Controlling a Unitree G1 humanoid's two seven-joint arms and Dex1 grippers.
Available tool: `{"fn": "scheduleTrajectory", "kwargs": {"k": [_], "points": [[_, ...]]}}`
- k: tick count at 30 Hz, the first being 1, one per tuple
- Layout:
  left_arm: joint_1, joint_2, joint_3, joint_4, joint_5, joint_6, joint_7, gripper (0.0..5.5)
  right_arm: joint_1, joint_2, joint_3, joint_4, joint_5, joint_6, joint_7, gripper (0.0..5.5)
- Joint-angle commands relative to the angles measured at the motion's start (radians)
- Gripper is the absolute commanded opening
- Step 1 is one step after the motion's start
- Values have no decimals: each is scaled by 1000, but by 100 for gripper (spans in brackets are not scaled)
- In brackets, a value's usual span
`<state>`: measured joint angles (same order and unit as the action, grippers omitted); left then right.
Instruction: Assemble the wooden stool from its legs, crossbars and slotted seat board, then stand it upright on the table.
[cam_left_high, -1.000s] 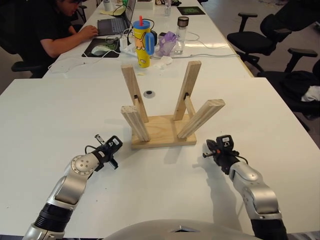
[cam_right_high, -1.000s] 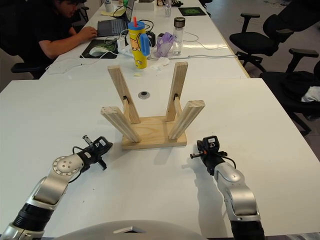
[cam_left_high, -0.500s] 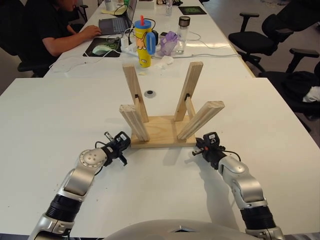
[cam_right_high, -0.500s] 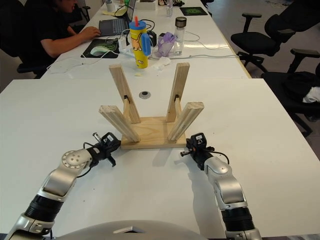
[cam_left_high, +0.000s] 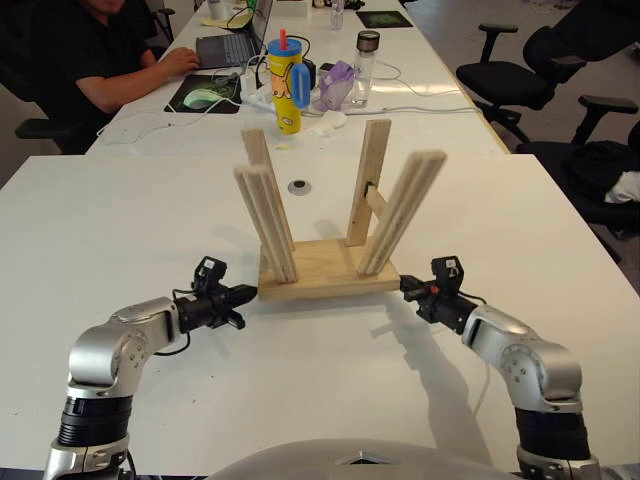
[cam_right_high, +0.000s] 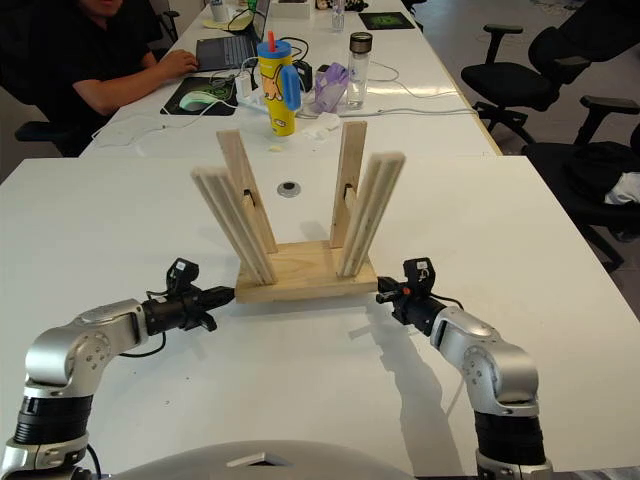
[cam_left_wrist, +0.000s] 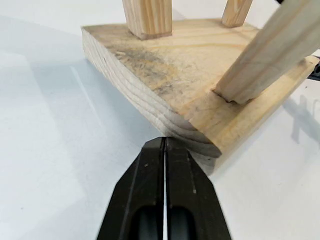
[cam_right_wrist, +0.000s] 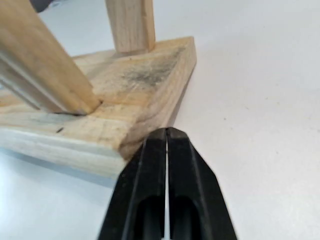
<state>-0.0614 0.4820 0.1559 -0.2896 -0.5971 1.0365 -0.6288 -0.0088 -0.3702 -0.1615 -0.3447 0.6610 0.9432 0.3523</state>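
The wooden stool lies upside down in the middle of the white table, its seat board (cam_left_high: 325, 268) at the bottom and its legs (cam_left_high: 408, 208) pointing up and leaning away from me. The board's near edge looks slightly raised off the table. My left gripper (cam_left_high: 248, 293) is shut, with its tip against the board's near left corner (cam_left_wrist: 200, 137). My right gripper (cam_left_high: 405, 285) is also shut, and its tip touches the near right corner (cam_right_wrist: 127, 137). Neither holds anything between its fingers.
A small round grommet (cam_left_high: 298, 187) sits in the table behind the stool. On the far table stand a yellow cup (cam_left_high: 286, 85), a bottle (cam_left_high: 364, 65) and a laptop (cam_left_high: 235, 45), where a person works. Office chairs (cam_left_high: 520, 80) stand at the right.
Both grippers have moved in from the near table to the seat board's front corners. The stool has tipped back, so its legs lean further away from me than before.
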Motion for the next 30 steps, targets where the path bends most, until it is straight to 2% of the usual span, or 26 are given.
{"fn": "scheduleTrajectory", "kwargs": {"k": [1, 4, 7, 12, 15, 17, 22, 25, 30], "points": [[-291, -65, 101, -219, -577, 111, -97, 2, -256, -26, 4, -218, 694, 189, 204, 0], [-333, -39, 145, -180, -593, 122, -82, 2, -305, -29, -47, -170, 715, 164, 177, 0], [-325, 0, 130, -153, -493, 92, -99, 2, -344, -11, -74, -58, 528, 95, 116, 0], [-230, 132, -29, -100, -160, -164, -145, 2, -299, -110, 48, 126, 109, -115, 56, 0], [-98, 224, -95, -103, -30, -281, -218, 42, -232, -113, 36, 119, 85, -142, 98, 0], [-44, 247, -99, -107, -12, -318, -257, 69, -200, -104, 26, 98, 87, -157, 120, 0], [-75, 193, -36, -41, -9, -391, -213, 139, -119, -36, -52, 21, 245, -140, 165, 71], [-103, 159, -62, 6, 24, -451, -200, 181, -44, -59, 25, -35, 246, -131, 241, 115], [-134, 133, -192, 115, 159, -601, -249, 254, 27, -106, 184, -32, 114, -182, 316, 191]]}}
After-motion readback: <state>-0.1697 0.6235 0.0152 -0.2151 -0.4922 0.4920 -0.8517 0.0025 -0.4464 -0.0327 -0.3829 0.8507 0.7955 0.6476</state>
